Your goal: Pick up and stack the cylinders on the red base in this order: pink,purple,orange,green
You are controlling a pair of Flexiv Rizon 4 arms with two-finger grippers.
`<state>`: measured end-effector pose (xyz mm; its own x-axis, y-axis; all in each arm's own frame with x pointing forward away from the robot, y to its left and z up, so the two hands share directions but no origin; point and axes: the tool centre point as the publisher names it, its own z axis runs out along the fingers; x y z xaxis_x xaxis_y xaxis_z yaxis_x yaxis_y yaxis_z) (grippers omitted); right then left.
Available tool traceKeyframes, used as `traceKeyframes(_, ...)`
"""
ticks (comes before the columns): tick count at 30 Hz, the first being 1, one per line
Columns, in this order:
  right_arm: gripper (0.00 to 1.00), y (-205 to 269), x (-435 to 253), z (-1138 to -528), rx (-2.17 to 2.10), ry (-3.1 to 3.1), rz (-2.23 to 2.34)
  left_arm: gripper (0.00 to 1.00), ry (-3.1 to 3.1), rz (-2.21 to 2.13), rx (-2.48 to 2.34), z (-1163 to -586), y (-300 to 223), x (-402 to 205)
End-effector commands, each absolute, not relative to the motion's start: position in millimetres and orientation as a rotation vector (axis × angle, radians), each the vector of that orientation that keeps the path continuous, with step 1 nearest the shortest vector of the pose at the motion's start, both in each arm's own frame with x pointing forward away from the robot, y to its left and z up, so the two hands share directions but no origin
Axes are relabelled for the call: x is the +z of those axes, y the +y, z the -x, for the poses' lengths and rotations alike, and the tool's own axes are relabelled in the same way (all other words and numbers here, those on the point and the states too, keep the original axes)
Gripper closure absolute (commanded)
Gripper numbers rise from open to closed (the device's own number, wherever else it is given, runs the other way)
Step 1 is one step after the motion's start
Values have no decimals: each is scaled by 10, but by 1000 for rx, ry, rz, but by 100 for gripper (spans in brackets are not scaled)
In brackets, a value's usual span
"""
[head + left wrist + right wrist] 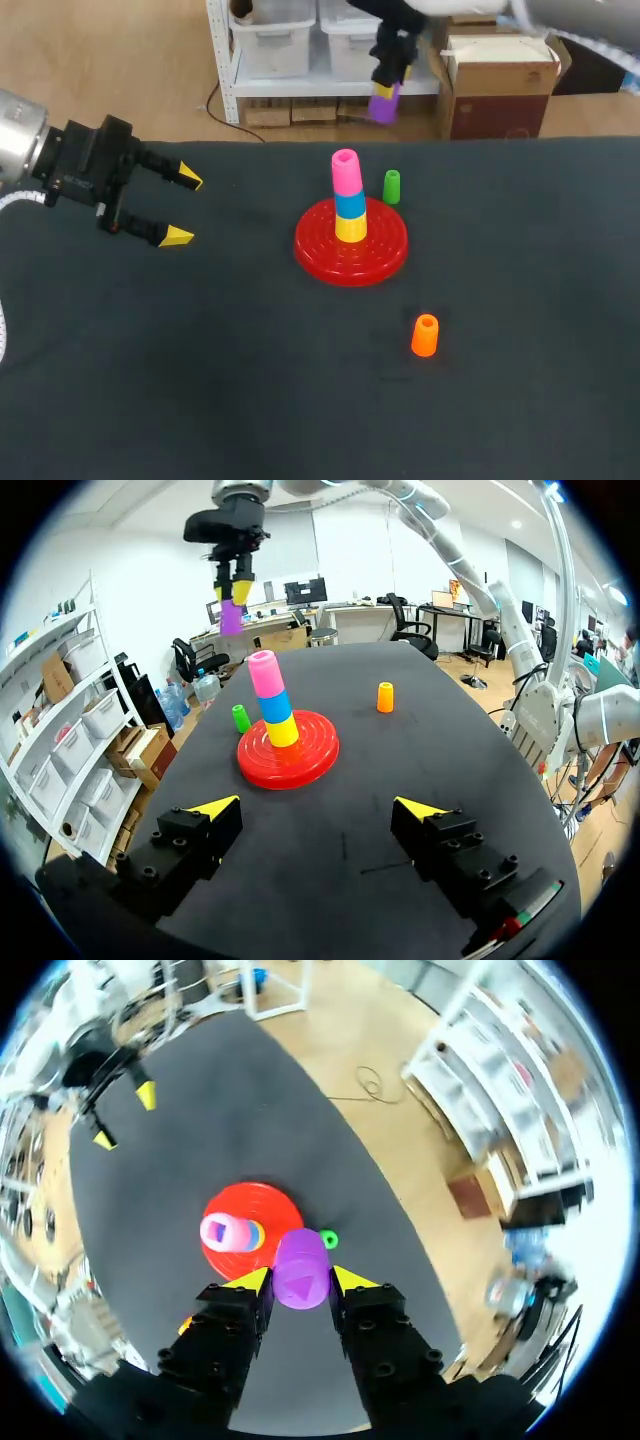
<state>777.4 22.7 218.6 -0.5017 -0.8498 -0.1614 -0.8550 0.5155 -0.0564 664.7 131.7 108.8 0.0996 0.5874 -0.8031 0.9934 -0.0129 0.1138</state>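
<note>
**Pink is on, purple is in the air**

Our right claw (300,1281) is clenched on the purple cylinder (383,104), high above the counter (200,380), with the stack below and just ahead of it. The red base (388,250) carries a yellow piece (351,229), a blue piece (350,204) and the pink cylinder (345,170) on top, so we judge step one done. Purple, the orange cylinder (425,335) and the green cylinder (392,186) are left to place. Our left claw (184,208) hangs released, well apart

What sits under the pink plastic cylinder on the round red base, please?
Under the pink plastic cylinder sits a blue cylinder, then a yellow cylinder on the round red base. Any peg inside the stack is hidden.
</note>
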Motion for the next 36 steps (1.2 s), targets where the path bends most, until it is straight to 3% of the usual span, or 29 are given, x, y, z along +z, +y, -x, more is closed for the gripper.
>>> traceKeyframes(1,100,498,2291,-7978,82,2584,1765,0,1569,-1682,-736,-6633,1318,1087)
traceKeyframes(18,100,653,2136,-7380,19,2640,1807,0,1569,-1682,-736,-6633,1318,1087)
traceKeyframes(36,100,764,1942,-7177,39,2671,1831,0,1569,-1682,-736,-6633,1318,1087)
